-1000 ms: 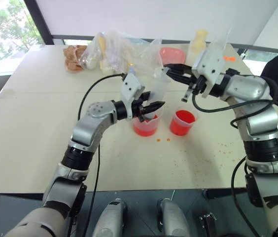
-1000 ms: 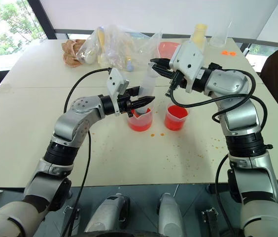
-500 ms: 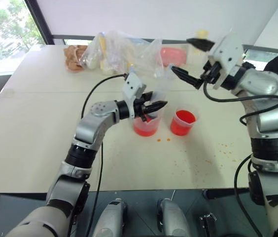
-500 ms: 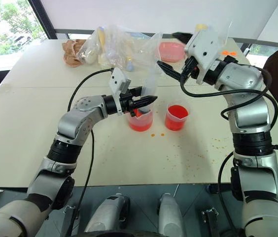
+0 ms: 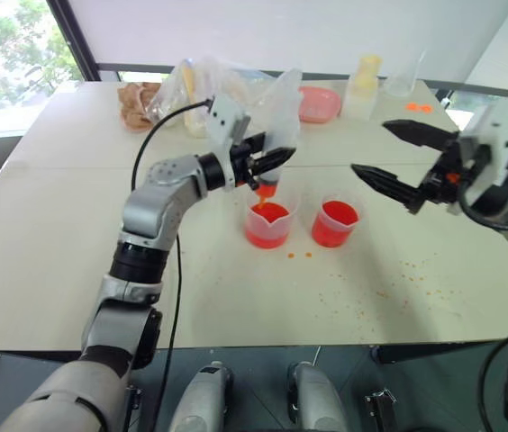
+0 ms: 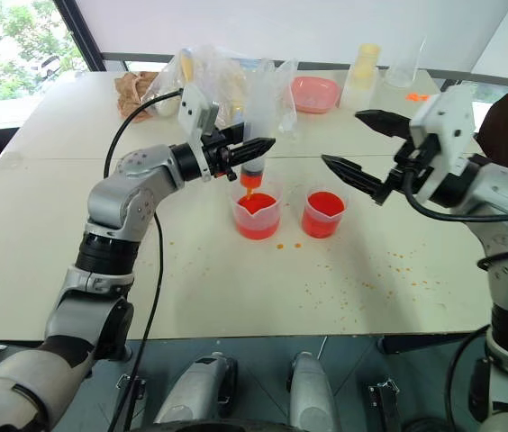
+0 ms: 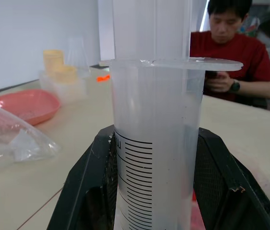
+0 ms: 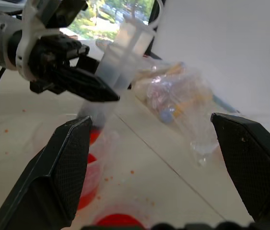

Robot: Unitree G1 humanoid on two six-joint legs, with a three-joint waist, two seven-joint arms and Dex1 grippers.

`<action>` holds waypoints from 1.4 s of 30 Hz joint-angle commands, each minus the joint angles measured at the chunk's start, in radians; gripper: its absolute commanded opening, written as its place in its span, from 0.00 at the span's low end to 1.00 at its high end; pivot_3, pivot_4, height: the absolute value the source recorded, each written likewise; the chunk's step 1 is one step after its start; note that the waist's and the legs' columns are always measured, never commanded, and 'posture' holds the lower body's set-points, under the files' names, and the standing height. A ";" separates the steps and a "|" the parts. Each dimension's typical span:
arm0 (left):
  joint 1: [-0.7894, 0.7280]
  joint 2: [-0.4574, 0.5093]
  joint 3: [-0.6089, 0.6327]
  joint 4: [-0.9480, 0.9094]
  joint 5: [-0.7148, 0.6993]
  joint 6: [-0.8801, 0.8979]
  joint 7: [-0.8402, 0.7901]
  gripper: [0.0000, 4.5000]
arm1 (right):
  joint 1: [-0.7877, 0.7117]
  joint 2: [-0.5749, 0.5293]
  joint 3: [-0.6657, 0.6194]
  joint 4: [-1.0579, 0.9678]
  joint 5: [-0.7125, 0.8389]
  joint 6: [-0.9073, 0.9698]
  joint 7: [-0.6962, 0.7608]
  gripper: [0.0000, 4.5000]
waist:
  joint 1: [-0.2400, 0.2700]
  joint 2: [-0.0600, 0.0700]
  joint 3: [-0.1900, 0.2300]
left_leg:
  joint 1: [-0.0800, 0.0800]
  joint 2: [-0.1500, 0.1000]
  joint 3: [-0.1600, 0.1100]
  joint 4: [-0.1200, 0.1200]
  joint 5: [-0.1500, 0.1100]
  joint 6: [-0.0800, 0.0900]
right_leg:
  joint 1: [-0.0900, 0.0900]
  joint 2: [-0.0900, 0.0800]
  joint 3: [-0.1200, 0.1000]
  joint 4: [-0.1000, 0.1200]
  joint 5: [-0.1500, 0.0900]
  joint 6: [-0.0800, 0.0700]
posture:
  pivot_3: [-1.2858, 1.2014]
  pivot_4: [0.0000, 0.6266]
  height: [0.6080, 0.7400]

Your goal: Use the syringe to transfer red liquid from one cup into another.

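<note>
My left gripper (image 5: pixel 269 162) is shut on the barrel of the syringe (image 6: pixel 258 126), which stands nearly upright. Its orange tip (image 5: pixel 266 189) hangs just above the spouted cup (image 5: pixel 266 227), which holds red liquid (image 6: pixel 255 205). The narrower cup (image 5: pixel 335 223) stands beside it on the right, also with red liquid inside. The left wrist view shows the clear barrel (image 7: pixel 154 143) with its printed marks, clamped between the black fingers (image 7: pixel 92 191). To the right of both cups my right gripper (image 5: pixel 369 147) hovers open and empty, pointing toward the syringe (image 8: pixel 120 52).
A crumpled plastic bag (image 5: pixel 227 99), a pink dish (image 5: pixel 319 103), yellow-lidded containers (image 5: pixel 362 81) and a brown bundle (image 5: pixel 137 103) lie along the table's far side. Small red drops (image 5: pixel 299 255) speckle the table in front of the cups. A person in a red shirt (image 7: pixel 235 48) sits beyond the table.
My right gripper opened, let go of the syringe's top and swung away to the right. My left gripper raised the syringe, so its tip came up out of the spouted cup.
</note>
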 commanded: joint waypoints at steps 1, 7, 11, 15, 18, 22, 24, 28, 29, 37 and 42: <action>-0.103 -0.005 0.032 -0.002 -0.033 -0.041 -0.033 0.35 | 0.010 -0.058 -0.107 -0.024 0.003 -0.002 -0.025 0.92 | 0.000 0.000 0.000 | 0.000 0.000 0.000 0.000 0.000 0.000 | 0.000 0.000 0.000 0.000 0.000 0.000 | 0.52 0.24 1.00; -0.213 -0.093 0.012 0.114 -0.032 -0.128 -0.091 0.35 | 0.035 -0.144 -0.137 0.079 -0.105 -0.102 -0.025 0.92 | 0.001 0.000 0.000 | 0.000 -0.002 0.002 0.001 0.000 0.001 | 0.001 0.000 0.000 -0.001 0.000 0.000 | 0.52 0.24 1.00; -0.238 -0.191 -0.013 0.192 -0.019 -0.192 -0.114 0.35 | -0.009 -0.184 -0.145 0.141 -0.143 -0.156 -0.035 0.92 | 0.000 0.000 0.000 | 0.000 -0.002 0.002 0.001 0.000 0.001 | 0.001 0.000 0.000 -0.001 0.000 0.000 | 0.52 0.24 1.00; -0.230 -0.265 -0.037 0.284 0.010 -0.261 -0.119 0.35 | -0.044 -0.213 -0.137 0.173 -0.156 -0.183 -0.031 0.92 | -0.002 0.000 0.000 | 0.000 -0.001 0.002 0.001 -0.001 0.001 | 0.001 0.000 0.000 -0.001 0.000 0.000 | 0.52 0.24 1.00; -0.221 -0.306 -0.059 0.347 0.047 -0.319 -0.114 0.35 | -0.059 -0.223 -0.137 0.172 -0.148 -0.185 -0.027 0.92 | -0.001 0.000 0.000 | 0.000 -0.001 0.002 0.001 -0.001 0.001 | 0.001 0.000 0.000 -0.001 0.000 0.000 | 0.52 0.24 1.00; -0.201 -0.356 -0.099 0.432 0.114 -0.411 -0.099 0.35 | -0.057 -0.218 -0.147 0.124 -0.119 -0.173 -0.030 0.92 | 0.001 0.000 0.000 | 0.000 -0.001 0.002 0.001 -0.001 0.001 | 0.001 0.000 0.000 -0.001 0.000 0.000 | 0.52 0.24 1.00; -0.198 -0.359 -0.097 0.444 0.122 -0.421 -0.102 0.35 | -0.051 -0.213 -0.147 0.107 -0.111 -0.170 -0.031 0.92 | 0.001 0.000 0.000 | 0.000 0.000 0.002 0.001 -0.001 0.001 | 0.001 0.000 0.000 -0.001 0.000 0.000 | 0.52 0.24 1.00; -0.192 -0.361 -0.101 0.468 0.142 -0.441 -0.105 0.35 | -0.064 -0.201 -0.132 0.093 -0.091 -0.168 -0.043 0.92 | -0.001 0.000 0.000 | 0.000 0.000 0.002 0.001 -0.001 0.001 | 0.001 0.000 0.000 -0.002 0.000 0.000 | 0.52 0.24 1.00; -0.190 -0.361 -0.104 0.475 0.149 -0.448 -0.105 0.35 | -0.070 -0.198 -0.122 0.091 -0.087 -0.168 -0.046 0.92 | 0.000 0.000 0.000 | 0.000 0.000 0.002 0.001 -0.001 0.001 | 0.001 0.000 0.000 -0.002 0.000 0.000 | 0.52 0.24 1.00; -0.173 -0.368 -0.119 0.479 0.182 -0.474 -0.112 0.35 | -0.111 -0.179 -0.050 0.109 -0.092 -0.184 -0.050 0.92 | 0.001 0.000 0.000 | 0.000 0.000 0.001 0.001 -0.001 0.002 | 0.001 0.000 0.000 -0.002 0.000 0.000 | 0.52 0.24 1.00; -0.167 -0.371 -0.120 0.474 0.189 -0.475 -0.115 0.35 | -0.123 -0.171 -0.019 0.122 -0.106 -0.197 -0.047 0.92 | 0.001 0.000 0.000 | 0.000 0.000 0.001 0.001 -0.001 0.002 | 0.001 0.000 0.000 -0.002 0.000 0.000 | 0.52 0.24 1.00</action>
